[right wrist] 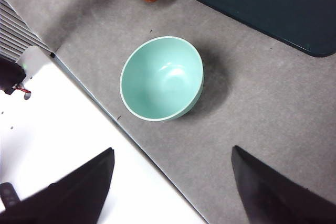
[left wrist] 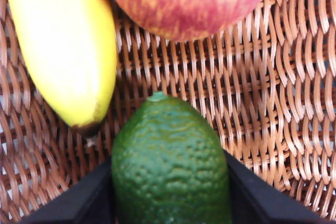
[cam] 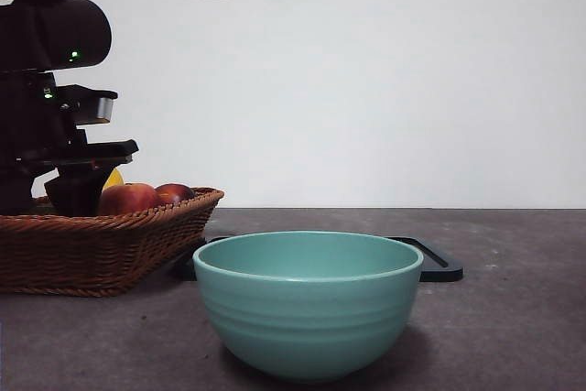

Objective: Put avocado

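Avocado point(left wrist: 170, 163): bumpy, firm, a bit heavy; you hold its fat middle.
Left fingers point(left wrist: 94, 200): touching both sides, not squeezing hard.
Right fingers point(right wrist: 273, 192): wide, empty.

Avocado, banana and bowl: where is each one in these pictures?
Avocado point(left wrist: 170, 166): left wrist view, middle of its bumpy green skin.
Banana point(left wrist: 63, 45): left wrist view, middle of its yellow body.
Bowl point(cam: 307, 318): front view, its outer teal wall.

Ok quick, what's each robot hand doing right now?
Left gripper: fingers on both sides of the avocado in the basket; closed on it.
Right gripper: open, holding nothing.
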